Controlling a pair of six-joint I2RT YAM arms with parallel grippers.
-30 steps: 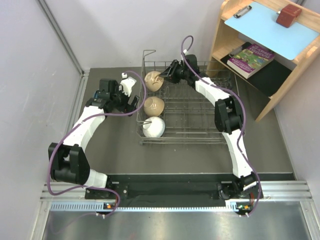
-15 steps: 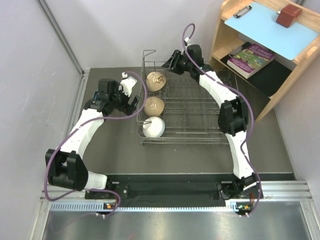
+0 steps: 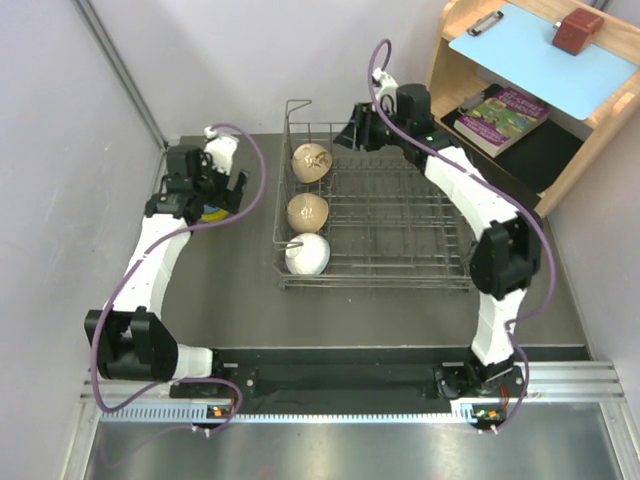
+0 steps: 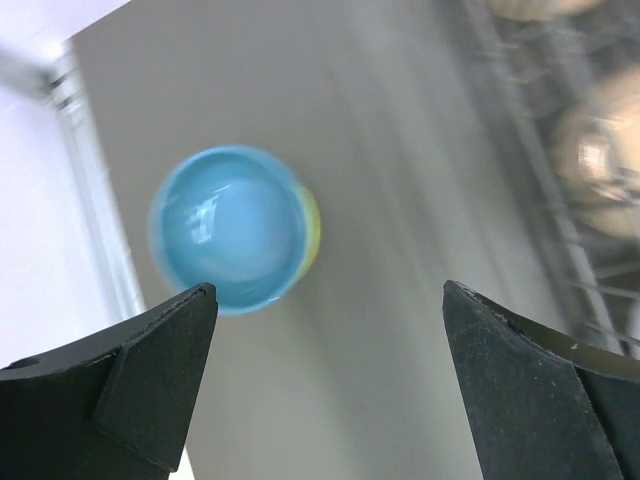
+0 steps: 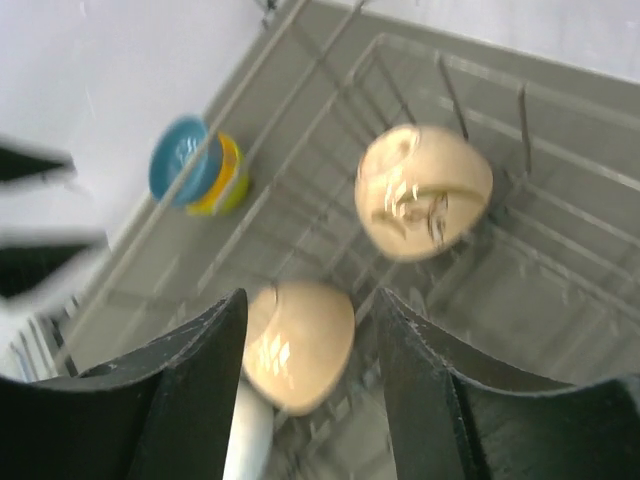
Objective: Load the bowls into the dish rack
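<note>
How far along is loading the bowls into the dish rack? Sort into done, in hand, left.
Done: two beige bowls and a white bowl stand in the dish rack's left row. In hand: nothing; the right tool hangs open over the rack, the left tool open above a blue bowl. Left: that blue bowl and the yellow bowl under it, on the table outside the rack.
</note>
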